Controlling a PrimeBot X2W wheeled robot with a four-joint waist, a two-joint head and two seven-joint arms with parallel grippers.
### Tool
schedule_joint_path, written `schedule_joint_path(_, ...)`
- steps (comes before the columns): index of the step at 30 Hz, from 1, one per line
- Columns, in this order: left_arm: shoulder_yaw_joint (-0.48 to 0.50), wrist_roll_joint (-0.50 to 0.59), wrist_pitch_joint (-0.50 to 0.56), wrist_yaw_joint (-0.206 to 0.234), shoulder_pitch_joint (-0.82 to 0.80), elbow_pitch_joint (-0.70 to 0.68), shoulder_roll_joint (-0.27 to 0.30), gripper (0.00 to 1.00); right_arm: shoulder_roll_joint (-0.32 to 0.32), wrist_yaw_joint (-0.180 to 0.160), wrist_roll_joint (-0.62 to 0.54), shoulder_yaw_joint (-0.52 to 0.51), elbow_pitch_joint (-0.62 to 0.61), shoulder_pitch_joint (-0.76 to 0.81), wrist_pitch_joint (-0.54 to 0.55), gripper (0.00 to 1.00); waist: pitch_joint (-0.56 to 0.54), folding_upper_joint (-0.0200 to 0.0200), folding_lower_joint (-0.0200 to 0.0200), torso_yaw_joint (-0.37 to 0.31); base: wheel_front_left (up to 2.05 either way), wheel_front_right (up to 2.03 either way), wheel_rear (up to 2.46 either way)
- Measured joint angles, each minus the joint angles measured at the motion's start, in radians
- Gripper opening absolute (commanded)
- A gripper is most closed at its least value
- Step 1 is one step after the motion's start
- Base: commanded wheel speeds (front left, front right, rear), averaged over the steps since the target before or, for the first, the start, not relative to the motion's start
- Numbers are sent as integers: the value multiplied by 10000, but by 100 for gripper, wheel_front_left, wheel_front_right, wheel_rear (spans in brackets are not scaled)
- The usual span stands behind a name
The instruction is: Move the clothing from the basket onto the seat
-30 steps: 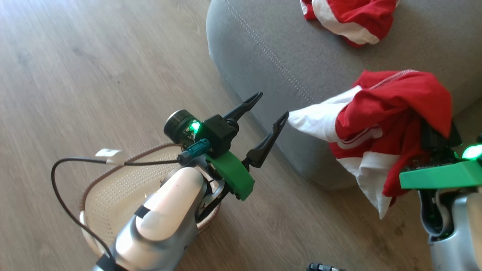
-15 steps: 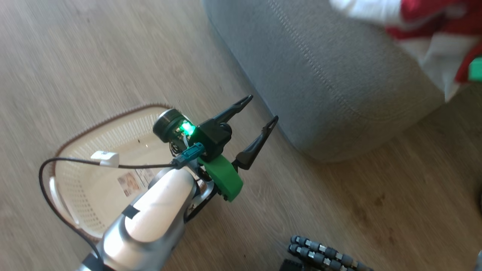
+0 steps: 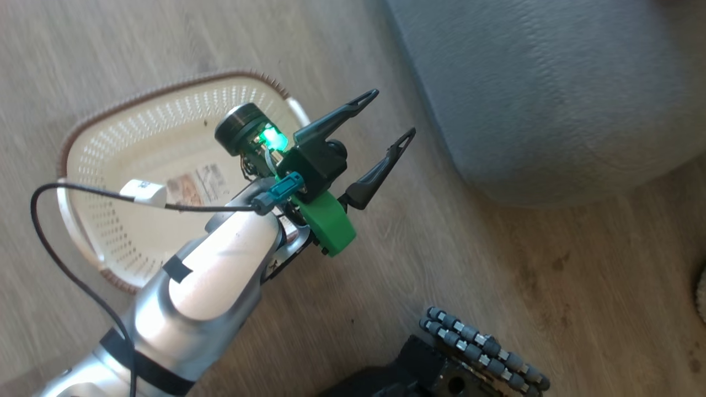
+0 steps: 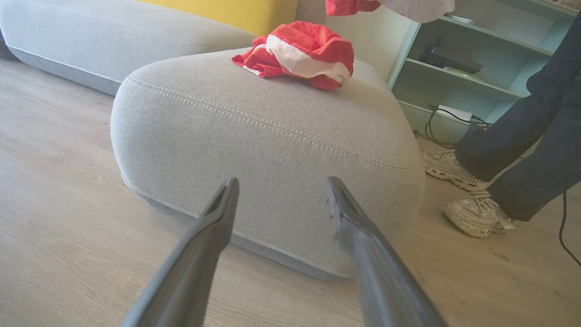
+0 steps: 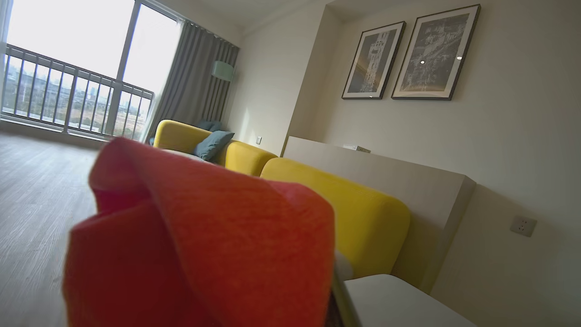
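The cream basket (image 3: 94, 165) stands on the floor at the left with only its bottom label inside. My left gripper (image 3: 392, 114) hovers open between the basket and the grey seat (image 3: 551, 94), holding nothing; its fingers (image 4: 213, 236) point at the seat's (image 4: 254, 136) front. One piece of red and white clothing (image 4: 299, 61) lies bunched on top of the seat. Another piece (image 4: 390, 5) hangs at the top edge above it. Red fabric (image 5: 199, 245) drapes over my right gripper's fingers and hides them; that gripper is shut on it.
A person's legs and pale shoes (image 4: 476, 213) stand right of the seat, in front of a teal shelf (image 4: 454, 77). A second grey cushion (image 4: 113, 32) and a yellow sofa (image 5: 345, 209) lie behind. My wheeled base (image 3: 474, 353) shows at the bottom.
The head camera has swung down and left, bringing the whole basket into view and losing the right gripper with its garment. The left gripper stays open.
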Motion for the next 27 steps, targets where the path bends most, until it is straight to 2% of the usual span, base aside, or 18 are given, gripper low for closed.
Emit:
schedule_joint_path(15, -228, 61, 148, 2, -564, -330, 221, 100, -1981, 0, -938, -2190, 3356, -3013, 288, 0, 1894, 0, -2, 1385, 0, 0, 0)
schedule_joint_path(22, -222, 61, 35, 6, -730, -349, 207, 100, -1586, 0, -1162, -2723, 4978, -2844, 242, 0, 2462, 0, -1, 2000, 0, 0, 0)
schedule_joint_path(27, -198, 59, -40, 19, -746, -293, 209, 100, -1267, 0, -1078, -2681, 5348, -2097, 73, 0, 2468, 0, -2, 2027, 0, 0, 0)
